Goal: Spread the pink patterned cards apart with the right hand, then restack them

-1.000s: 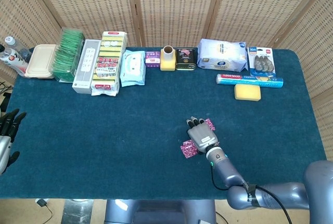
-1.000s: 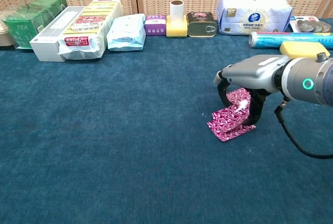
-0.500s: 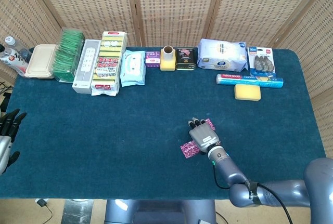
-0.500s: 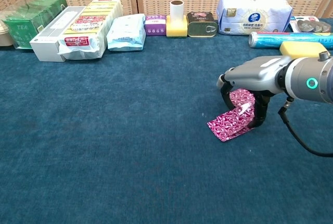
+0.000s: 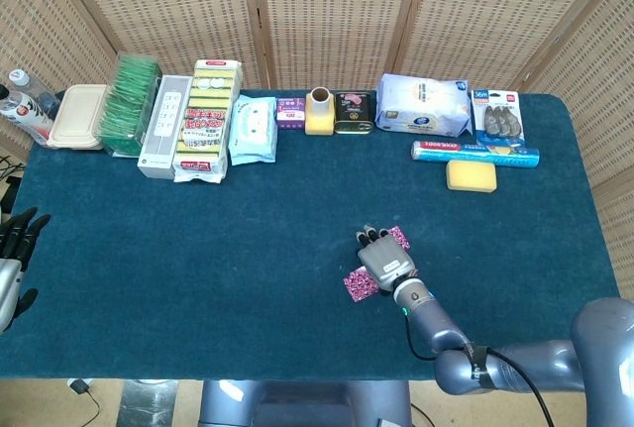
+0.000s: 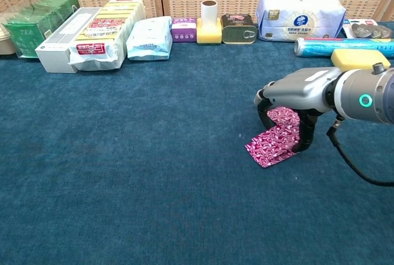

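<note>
The pink patterned cards [image 6: 273, 138] lie fanned in a short overlapping row on the blue cloth; the head view shows pink ends [image 5: 359, 285] poking out on both sides of the hand. My right hand [image 6: 294, 93] [image 5: 384, 258] hovers palm down over them, its fingertips [image 6: 301, 148] curled down onto the cards. It presses on them and grips nothing. My left hand [image 5: 14, 249] hangs at the table's left edge, fingers apart and empty, seen only in the head view.
Along the back edge stand green tea packs [image 6: 34, 22], a white box [image 6: 64, 39], a snack pack [image 6: 104, 28], wipes [image 6: 149, 36], a yellow cup [image 6: 209, 22], a tin [image 6: 239, 28], a tissue pack [image 6: 301, 16], a foil roll [image 6: 341, 45] and a yellow sponge [image 6: 359, 58].
The right hand has drifted a little left over the cards after easing right half a second ago; its fingertips stay on them. The cards look much the same. The left hand is still.
</note>
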Robot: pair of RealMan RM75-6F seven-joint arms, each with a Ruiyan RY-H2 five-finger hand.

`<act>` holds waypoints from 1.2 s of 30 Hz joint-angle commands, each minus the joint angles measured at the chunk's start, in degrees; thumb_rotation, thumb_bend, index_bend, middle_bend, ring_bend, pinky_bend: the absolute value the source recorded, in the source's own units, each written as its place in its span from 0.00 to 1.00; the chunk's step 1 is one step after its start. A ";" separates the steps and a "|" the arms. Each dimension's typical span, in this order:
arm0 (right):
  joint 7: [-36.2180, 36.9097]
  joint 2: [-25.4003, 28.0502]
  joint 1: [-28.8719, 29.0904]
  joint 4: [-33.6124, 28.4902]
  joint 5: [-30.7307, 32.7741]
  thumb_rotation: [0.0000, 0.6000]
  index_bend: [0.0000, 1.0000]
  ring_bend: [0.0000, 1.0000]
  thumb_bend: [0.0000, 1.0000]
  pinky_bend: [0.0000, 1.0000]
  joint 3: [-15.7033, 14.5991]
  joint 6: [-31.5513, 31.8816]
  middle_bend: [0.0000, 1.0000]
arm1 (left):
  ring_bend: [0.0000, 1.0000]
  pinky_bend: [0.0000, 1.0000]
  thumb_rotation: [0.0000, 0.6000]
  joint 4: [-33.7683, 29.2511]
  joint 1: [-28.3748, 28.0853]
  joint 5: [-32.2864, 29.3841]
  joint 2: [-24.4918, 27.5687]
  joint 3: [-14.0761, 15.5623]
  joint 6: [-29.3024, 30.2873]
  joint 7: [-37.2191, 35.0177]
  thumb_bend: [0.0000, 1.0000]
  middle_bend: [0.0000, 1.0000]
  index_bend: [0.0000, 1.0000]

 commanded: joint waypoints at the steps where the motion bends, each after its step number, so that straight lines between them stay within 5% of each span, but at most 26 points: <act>1: 0.42 0.01 -0.07 0.13 0.04 1.00 0.28 0.02 0.29 0.17 -0.09 0.18 0.09 | 0.00 0.07 1.00 0.04 0.00 -0.01 0.06 0.02 -0.05 -0.13 0.13 0.00 0.00; 28: 2.46 2.42 0.74 -3.20 -3.53 1.00 0.34 0.02 0.29 0.17 -1.56 0.30 0.09 | 0.00 0.07 1.00 -0.01 0.03 -0.10 0.13 -0.04 0.02 -0.31 0.13 0.00 0.00; 36: 4.77 2.61 1.16 1.93 -6.65 1.00 0.29 0.02 0.29 0.18 -1.06 -2.56 0.09 | 0.00 0.07 1.00 -0.02 0.01 -0.01 0.03 0.03 -0.02 -0.10 0.13 0.00 0.00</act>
